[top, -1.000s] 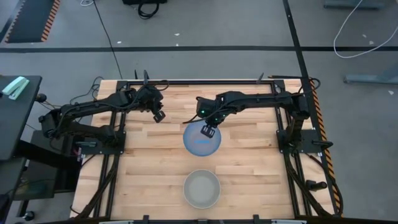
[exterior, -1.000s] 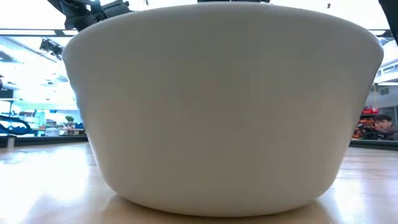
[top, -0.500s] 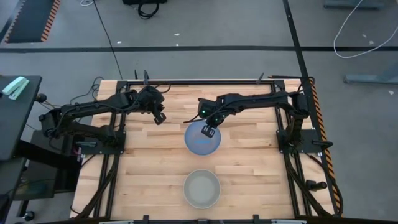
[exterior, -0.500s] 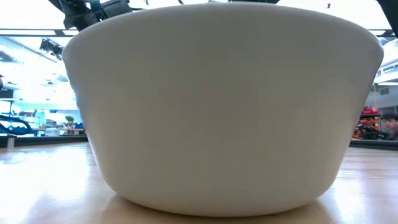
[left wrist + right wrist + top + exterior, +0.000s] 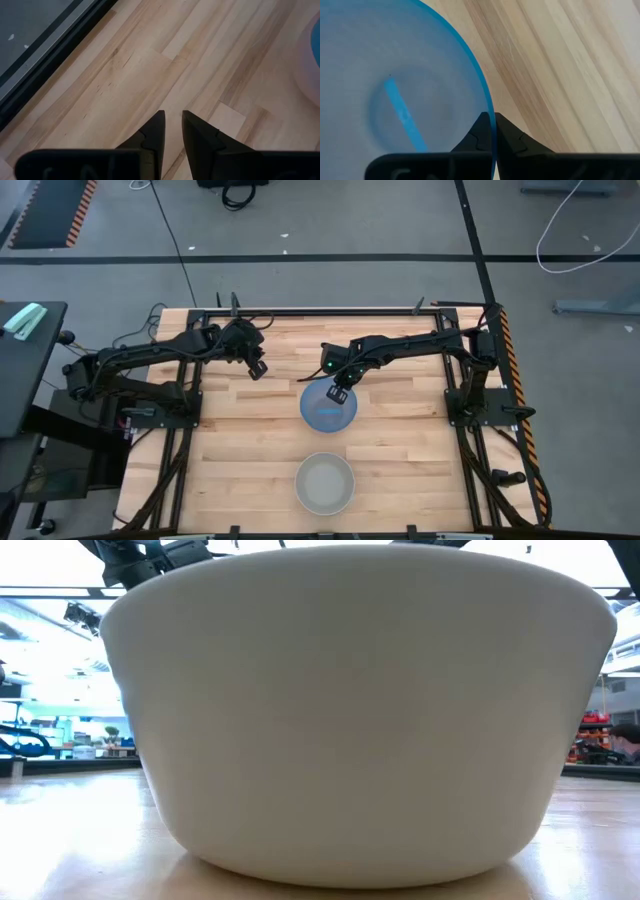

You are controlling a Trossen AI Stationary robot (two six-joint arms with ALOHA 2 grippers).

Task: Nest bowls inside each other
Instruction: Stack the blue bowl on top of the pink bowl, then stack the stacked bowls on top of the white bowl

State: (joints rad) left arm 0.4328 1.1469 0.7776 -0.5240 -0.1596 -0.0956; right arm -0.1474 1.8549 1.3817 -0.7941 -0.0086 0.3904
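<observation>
The translucent blue bowl (image 5: 330,407) stands upright near the table's middle. My right gripper (image 5: 340,392) is shut on its far rim, and the right wrist view shows the blue bowl (image 5: 405,100) from above. The pale grey-green bowl (image 5: 324,483) rests on its base near the table's near edge. That grey-green bowl (image 5: 360,720) fills the low view. My left gripper (image 5: 256,368) hovers over bare wood left of the blue bowl, its fingers a narrow gap apart (image 5: 172,117). A pale pinkish curve (image 5: 306,70) borders the blue in the left wrist view. No salmon-orange bowl shows plainly. My right gripper pinches the blue bowl's rim (image 5: 489,107) on its far side, one finger inside the bowl and one outside. The fingers come from above, pointing down. The bowl stays upright. Whether its base is on the table, I cannot tell.
Black frame rails (image 5: 330,311) run along the table's far edge and both sides, carrying the arm mounts. Bare wood (image 5: 240,440) lies left and right of both bowls. The low view sees almost nothing past the grey-green bowl.
My right gripper has moved lower, still shut on the blue bowl's rim. The bowl has moved the same way with it. The grey-green bowl has stayed put.
</observation>
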